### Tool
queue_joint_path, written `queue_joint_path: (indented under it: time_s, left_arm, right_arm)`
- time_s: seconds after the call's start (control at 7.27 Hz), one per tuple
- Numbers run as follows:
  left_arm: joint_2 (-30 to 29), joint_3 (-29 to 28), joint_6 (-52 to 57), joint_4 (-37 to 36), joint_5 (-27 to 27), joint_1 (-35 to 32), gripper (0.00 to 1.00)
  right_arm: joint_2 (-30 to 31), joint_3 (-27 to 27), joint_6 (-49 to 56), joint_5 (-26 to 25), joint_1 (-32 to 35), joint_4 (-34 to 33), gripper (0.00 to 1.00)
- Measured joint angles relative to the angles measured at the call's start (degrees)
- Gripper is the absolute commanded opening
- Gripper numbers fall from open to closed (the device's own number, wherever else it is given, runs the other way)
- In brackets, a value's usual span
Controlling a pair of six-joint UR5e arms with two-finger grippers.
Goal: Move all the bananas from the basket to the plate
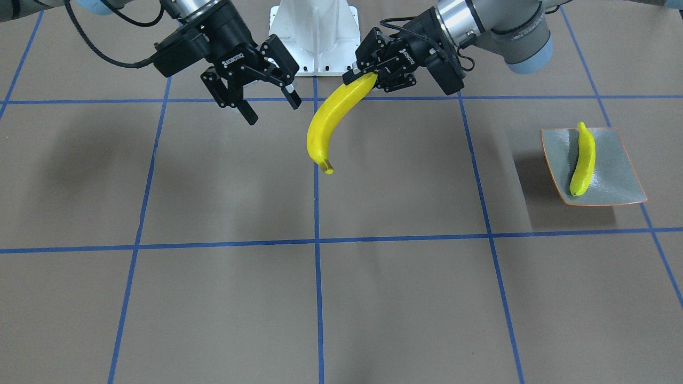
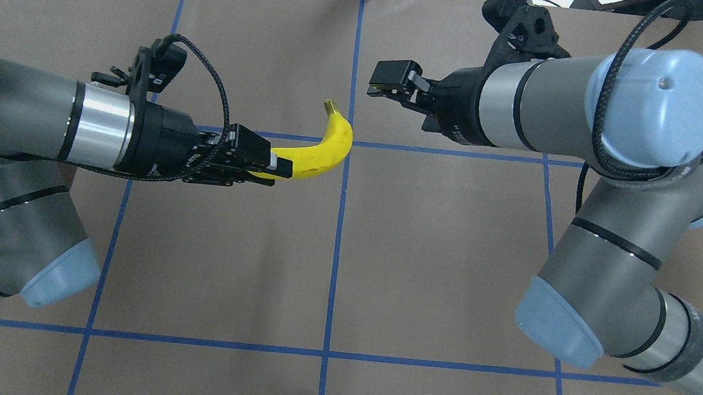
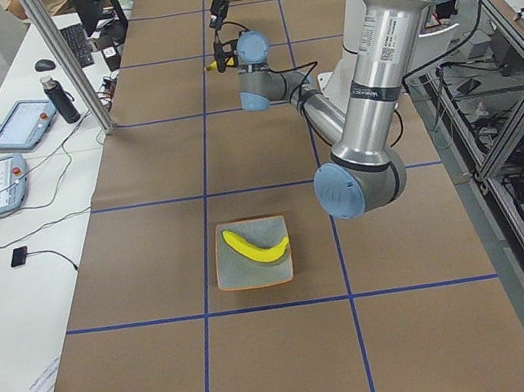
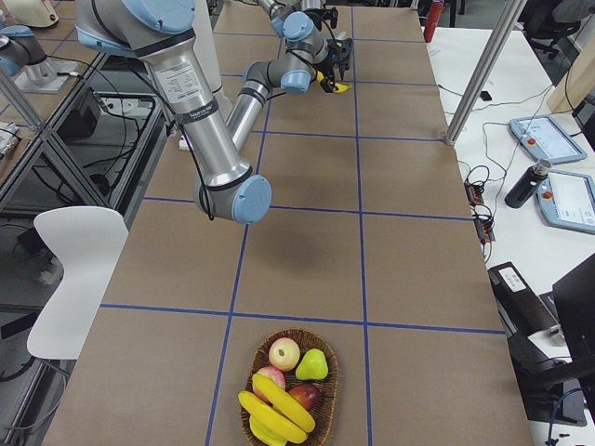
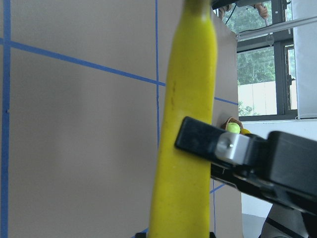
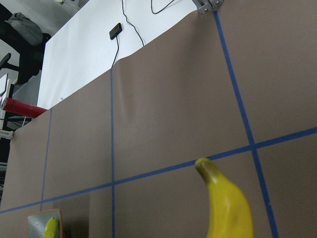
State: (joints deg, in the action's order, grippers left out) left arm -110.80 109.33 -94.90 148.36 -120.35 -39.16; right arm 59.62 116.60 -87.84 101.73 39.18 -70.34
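Overhead and front-facing views oppose each other, sharing the held banana [image 1: 330, 114] mid-table.

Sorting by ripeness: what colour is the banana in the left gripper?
The held banana is bright yellow, best seen in the front-facing view.

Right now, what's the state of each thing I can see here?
Held banana: in the air, hanging from one end.
Left end effector: shut on the held banana's end.
Right end effector: open, empty.
Plate: one banana lying on it.
Basket: holds bananas and other fruit.
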Motion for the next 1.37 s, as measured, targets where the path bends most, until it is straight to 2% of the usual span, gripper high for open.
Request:
queue_joint_path:
  time_s: [0.27,0.55,0.82,1.1,1.37]
  left_arm:
    - [7.82,4.48,2.58,0.14,-2.08,-4.13,0.0]
    - [16.24,7.24,4.62,1.17,-3.97,-9.6,0.0]
    - [27.53,7.25,9.13,7.44,-4.42,-14.41,0.0]
    - [37.62,3.98,18.59,13.76,-4.68,-19.04,0.0]
    - [40.52,-6.26,26.55,22.44,-5.38,-23.69,0.0]
  right_arm:
    - [2.38,-0.1,2.01,4.84,5.51,-0.03,1.0]
    - [6.0,-0.49,6.29,6.66,9.1,-0.24,1.0]
    - [10.73,-0.57,12.28,9.04,12.72,-0.25,1.0]
    - [15.92,-0.59,20.52,13.29,17.82,-0.12,1.0]
    - [21.11,-0.73,29.51,16.81,22.73,0.2,1.0]
